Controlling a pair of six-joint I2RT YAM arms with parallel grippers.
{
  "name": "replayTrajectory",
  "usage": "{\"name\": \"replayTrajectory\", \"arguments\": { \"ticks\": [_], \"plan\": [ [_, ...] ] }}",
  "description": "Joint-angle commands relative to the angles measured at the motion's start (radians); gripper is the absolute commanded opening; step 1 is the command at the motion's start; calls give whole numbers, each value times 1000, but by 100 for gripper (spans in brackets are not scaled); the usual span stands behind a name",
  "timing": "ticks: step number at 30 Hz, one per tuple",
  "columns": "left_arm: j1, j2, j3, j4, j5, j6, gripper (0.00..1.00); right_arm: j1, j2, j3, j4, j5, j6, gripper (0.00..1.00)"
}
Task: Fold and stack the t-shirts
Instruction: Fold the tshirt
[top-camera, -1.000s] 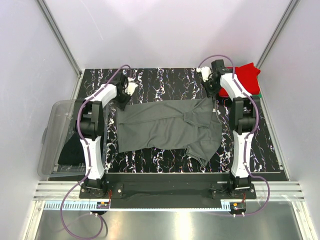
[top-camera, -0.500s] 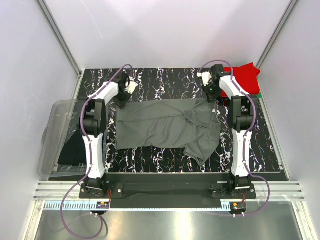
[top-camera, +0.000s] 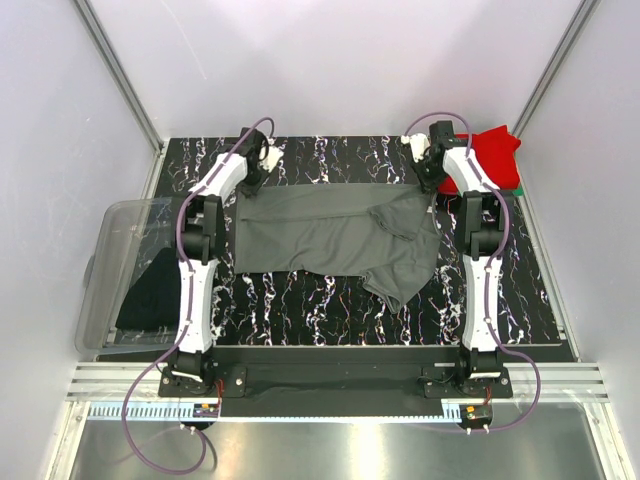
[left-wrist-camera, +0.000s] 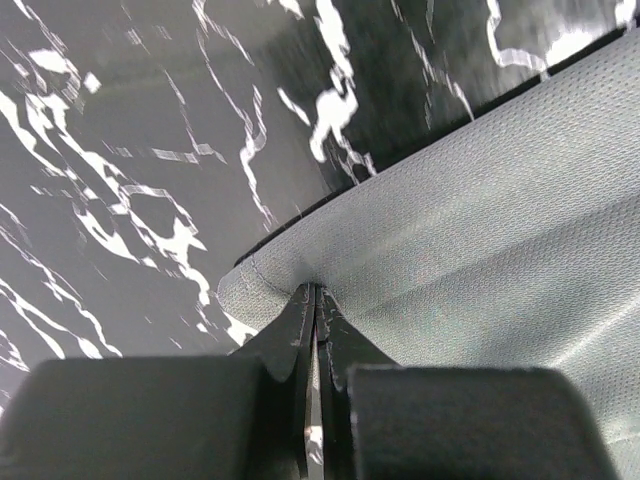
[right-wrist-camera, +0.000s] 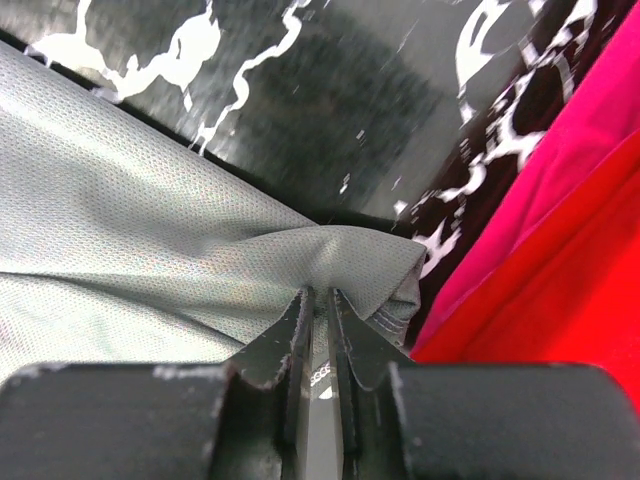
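A dark grey t-shirt (top-camera: 330, 235) lies spread across the middle of the black marbled table (top-camera: 330, 160). My left gripper (top-camera: 250, 183) is shut on its far left corner; the wrist view shows the cloth (left-wrist-camera: 450, 230) pinched at the closed jaws of that gripper (left-wrist-camera: 316, 293). My right gripper (top-camera: 432, 190) is shut on the far right corner, cloth (right-wrist-camera: 200, 250) bunched at the jaws of that gripper (right-wrist-camera: 317, 295). A red t-shirt (top-camera: 495, 158) lies at the far right corner, next to the right gripper, and shows in the right wrist view (right-wrist-camera: 560, 270). A bit of green (top-camera: 515, 187) shows under it.
A clear plastic tub (top-camera: 115, 265) stands on the table's left end with a black shirt (top-camera: 150, 295) inside. Metal frame posts rise at the back corners. The table's near strip and the far strip behind the shirt are bare marble.
My left gripper has moved away from me, dragging the grey shirt's far edge toward the back. The shirt has stretched flatter and shifted a little farther up the table.
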Motion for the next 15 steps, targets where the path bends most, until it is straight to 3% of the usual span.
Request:
{"name": "replayTrajectory", "arguments": {
  "ticks": [1, 7, 11, 15],
  "plan": [
    [0, 62, 91, -9, -33, 24, 4, -8, 59, 57, 3, 33, -18, 17],
    [-3, 76, 183, -11, -47, 12, 6, -8, 70, 119, -19, 32, -26, 17],
    [-28, -141, 126, -12, -70, -33, 14, -7, -88, 90, -51, -11, -8, 21],
    [-63, -367, 19, -12, -32, -54, 29, -7, -326, -47, -25, -184, -9, 37]
  ]
}}
